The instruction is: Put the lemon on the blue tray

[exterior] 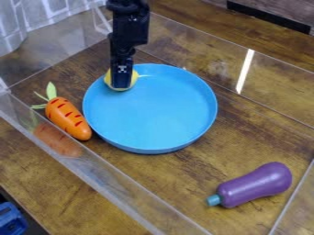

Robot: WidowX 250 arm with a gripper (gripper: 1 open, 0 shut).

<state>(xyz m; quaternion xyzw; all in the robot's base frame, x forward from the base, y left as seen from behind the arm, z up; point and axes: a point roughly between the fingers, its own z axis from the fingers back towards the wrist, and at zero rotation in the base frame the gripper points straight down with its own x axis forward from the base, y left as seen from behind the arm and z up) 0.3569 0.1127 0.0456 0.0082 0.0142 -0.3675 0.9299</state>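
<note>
- Now the gripper point(121, 83) points straight down over the lemon point(119, 84), jaws spread wide, not clamped on it.
- The lemon sits on the blue tray point(166, 115), at its far-left rim.
- A carrot point(65, 117) lies left of the tray.

Glossy dark wooden table point(263, 128), clear walls point(37, 50)
</note>
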